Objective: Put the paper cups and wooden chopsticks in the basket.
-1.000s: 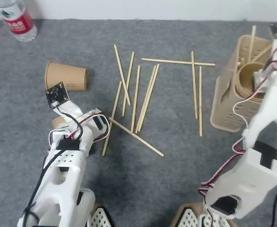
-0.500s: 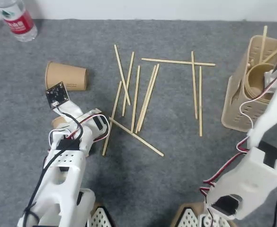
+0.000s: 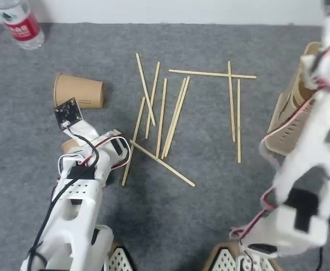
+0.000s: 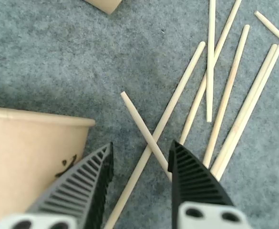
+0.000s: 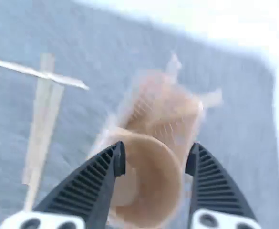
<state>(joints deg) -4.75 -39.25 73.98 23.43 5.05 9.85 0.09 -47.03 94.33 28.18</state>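
Observation:
Several wooden chopsticks (image 3: 173,116) lie scattered on the grey carpet. One paper cup (image 3: 79,91) lies on its side at the far left. A second cup (image 3: 69,145) rests by my left gripper (image 4: 141,147), which stands open low over two crossed chopsticks (image 4: 151,138), with that cup (image 4: 29,162) just outside one finger. My right gripper (image 5: 153,150) is part open over a third paper cup (image 5: 149,186) at the mouth of the tan basket (image 5: 175,109). The basket (image 3: 286,127) at the right is upright and partly hidden by the right arm (image 3: 322,141).
A plastic water bottle (image 3: 21,22) lies at the far left corner near the wall. Two chopsticks (image 3: 235,107) lie close to the basket's left side. Open carpet stretches across the front middle between the two arm bases.
The right arm rose and swung right, and the basket slid right with it. The left arm kept still.

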